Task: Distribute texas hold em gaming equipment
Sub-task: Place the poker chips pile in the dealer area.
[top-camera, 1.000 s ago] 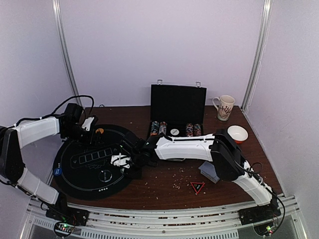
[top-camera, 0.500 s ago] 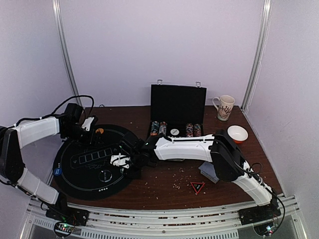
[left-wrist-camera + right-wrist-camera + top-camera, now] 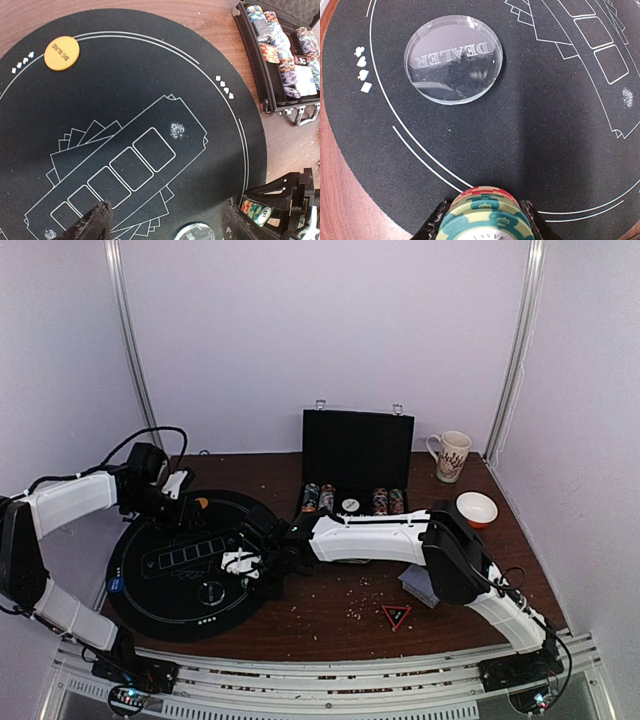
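Observation:
A short stack of teal and red poker chips (image 3: 487, 212) sits between the jaws of my right gripper (image 3: 485, 222), which is shut on it just above the black round mat (image 3: 530, 130). A clear dealer disc (image 3: 452, 59) lies on the mat ahead of it. My left gripper (image 3: 167, 227) hangs open and empty over the mat's card outlines. An orange big blind disc (image 3: 61, 53) lies near the mat's far rim. In the top view the right gripper (image 3: 243, 568) is at the mat's right side and the left gripper (image 3: 178, 502) is at the mat's back left. A blue disc (image 3: 116, 584) lies at the mat's left edge. The grey-blue deck (image 3: 420, 585) lies on the wood at the right.
An open black case (image 3: 357, 455) holding rows of chips (image 3: 280, 50) stands to the right of the mat. A patterned mug (image 3: 450, 455) and a red-rimmed bowl (image 3: 477, 508) are at the back right. A red triangle (image 3: 396, 616) lies near the front, among scattered crumbs.
The left arm has drawn slightly back and to the left, away from the orange disc. The right gripper holds still with its chips.

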Robot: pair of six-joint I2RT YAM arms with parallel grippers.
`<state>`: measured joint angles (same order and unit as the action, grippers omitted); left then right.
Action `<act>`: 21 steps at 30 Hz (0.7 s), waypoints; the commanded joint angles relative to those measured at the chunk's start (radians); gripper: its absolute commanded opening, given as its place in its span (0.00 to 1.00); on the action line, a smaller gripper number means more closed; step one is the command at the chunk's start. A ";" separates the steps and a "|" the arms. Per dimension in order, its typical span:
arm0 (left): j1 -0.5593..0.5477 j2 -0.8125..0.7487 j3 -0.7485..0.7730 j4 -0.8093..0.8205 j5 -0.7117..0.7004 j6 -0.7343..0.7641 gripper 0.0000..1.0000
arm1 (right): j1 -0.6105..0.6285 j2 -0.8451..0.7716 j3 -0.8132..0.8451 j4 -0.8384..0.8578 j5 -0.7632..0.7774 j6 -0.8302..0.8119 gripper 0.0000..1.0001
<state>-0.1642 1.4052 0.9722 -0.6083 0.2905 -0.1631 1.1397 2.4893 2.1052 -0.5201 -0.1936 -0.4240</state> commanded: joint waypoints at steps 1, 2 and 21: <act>0.006 -0.022 0.028 -0.008 -0.013 0.017 0.77 | 0.014 0.036 -0.002 -0.049 0.025 -0.025 0.38; 0.006 -0.021 0.030 -0.009 -0.015 0.017 0.77 | 0.014 0.036 -0.002 -0.050 0.025 -0.025 0.38; 0.006 -0.023 0.075 -0.046 -0.036 0.035 0.77 | 0.013 0.031 -0.012 -0.058 0.025 -0.059 0.46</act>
<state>-0.1642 1.4014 1.0122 -0.6491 0.2649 -0.1467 1.1412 2.4893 2.1052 -0.5198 -0.1898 -0.4644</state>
